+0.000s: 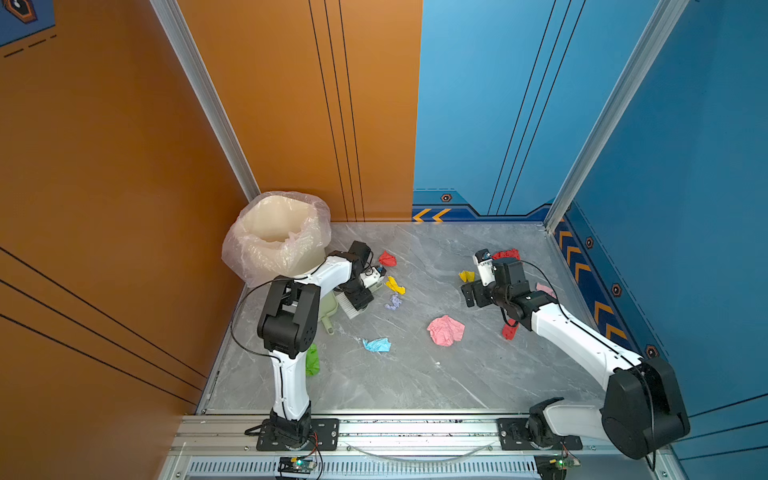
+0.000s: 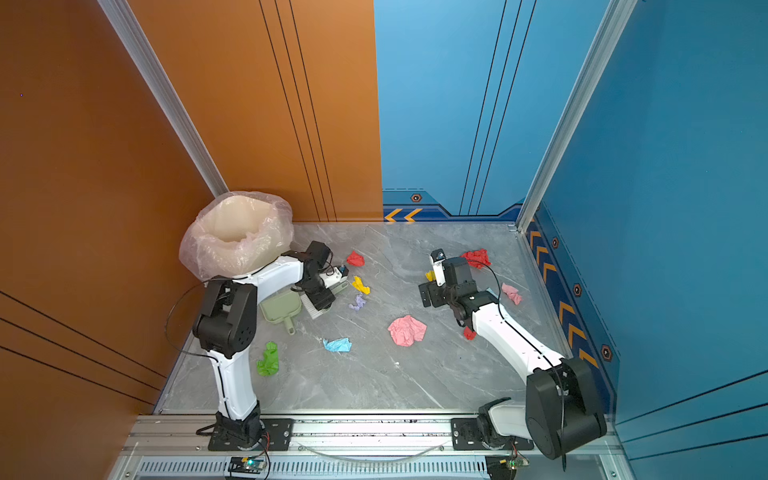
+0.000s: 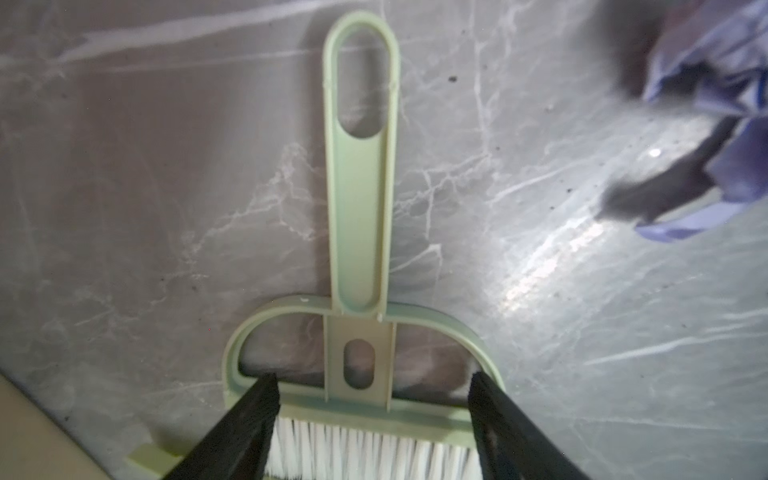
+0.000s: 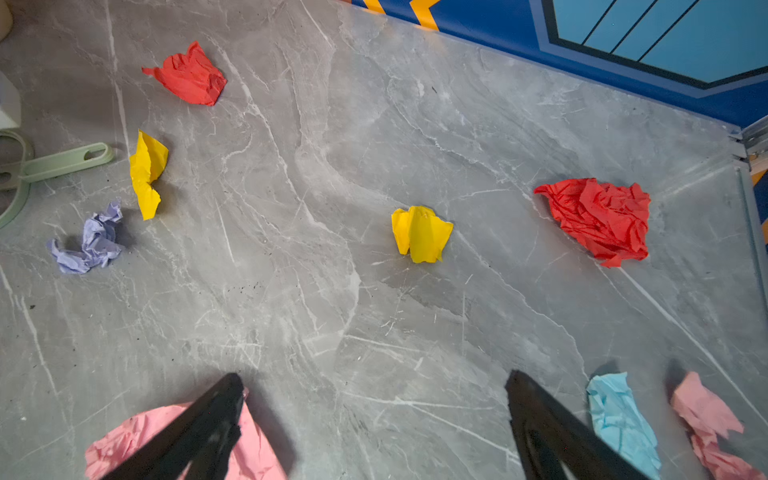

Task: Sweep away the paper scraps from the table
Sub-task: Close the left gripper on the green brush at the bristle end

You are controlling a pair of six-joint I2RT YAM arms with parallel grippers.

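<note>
Well, nothing is swept yet: the paper scraps point(image 1: 445, 330) lie scattered across the table point(image 1: 415, 382), mostly its far half, and the lined bin point(image 1: 257, 249) in the far left corner looks empty. Left gripper point(image 3: 372, 377) straddles the head of the brush point(image 3: 359, 187); pinching or not, I cannot tell. Right gripper point(image 4: 374, 378) hangs wide, empty. Grey veined marble, orange and blue walls.

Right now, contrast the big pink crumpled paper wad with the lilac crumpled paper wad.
The pink crumpled paper wad is much larger than the lilac crumpled paper wad. The pink wad is a rounded lump; the lilac wad is thin and twisted. Both lie loose on the grey marble-patterned table.
</note>
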